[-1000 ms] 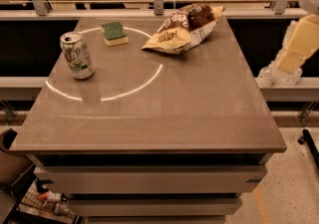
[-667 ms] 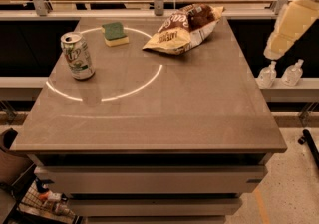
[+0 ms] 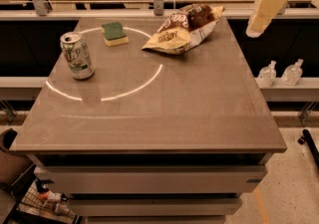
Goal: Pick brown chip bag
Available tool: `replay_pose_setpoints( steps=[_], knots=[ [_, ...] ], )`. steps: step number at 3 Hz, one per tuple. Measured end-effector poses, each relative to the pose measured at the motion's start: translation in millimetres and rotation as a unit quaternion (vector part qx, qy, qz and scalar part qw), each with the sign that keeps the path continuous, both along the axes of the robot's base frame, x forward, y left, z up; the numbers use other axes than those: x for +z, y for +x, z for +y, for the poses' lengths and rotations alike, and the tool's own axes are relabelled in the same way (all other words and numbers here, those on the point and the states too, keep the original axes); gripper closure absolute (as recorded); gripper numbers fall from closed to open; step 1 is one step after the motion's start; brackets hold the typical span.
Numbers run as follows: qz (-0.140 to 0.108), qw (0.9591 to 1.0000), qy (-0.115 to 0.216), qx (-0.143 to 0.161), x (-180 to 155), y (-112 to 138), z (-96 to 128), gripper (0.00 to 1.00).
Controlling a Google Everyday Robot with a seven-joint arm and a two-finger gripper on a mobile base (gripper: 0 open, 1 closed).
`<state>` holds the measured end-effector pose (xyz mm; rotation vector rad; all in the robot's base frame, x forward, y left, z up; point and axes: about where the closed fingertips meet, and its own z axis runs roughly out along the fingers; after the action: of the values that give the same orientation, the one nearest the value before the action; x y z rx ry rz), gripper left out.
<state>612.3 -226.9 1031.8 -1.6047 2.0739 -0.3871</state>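
Note:
The brown chip bag (image 3: pixel 183 28) lies on its side at the far right of the grey table (image 3: pixel 149 113). It is a wrinkled tan and dark brown foil bag with white lettering. My gripper (image 3: pixel 255 29) is the cream-coloured end of the arm at the upper right. It hangs in the air beyond the table's right edge, to the right of the bag and above its level, not touching it. It holds nothing that I can see.
A green-and-white soda can (image 3: pixel 77 55) stands at the left of the table. A green-and-yellow sponge (image 3: pixel 114 34) lies at the far left-centre. A white ring (image 3: pixel 144 79) of light is reflected in the tabletop. Two small clear bottles (image 3: pixel 281 72) stand on a ledge to the right.
The arm and gripper have swung farther off and a little left, from beside the table's right edge to near its far right corner. The bag, can and sponge have not moved.

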Motion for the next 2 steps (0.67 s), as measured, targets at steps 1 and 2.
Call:
replay_pose_setpoints(
  steps=[1,2],
  knots=[
    [-0.009,0.9985,0.007,0.054,-0.7,24.4,16.7,0.0],
    [-0.012,0.996,0.018,0.087,-5.2,38.5,26.6,0.0]
  ],
)
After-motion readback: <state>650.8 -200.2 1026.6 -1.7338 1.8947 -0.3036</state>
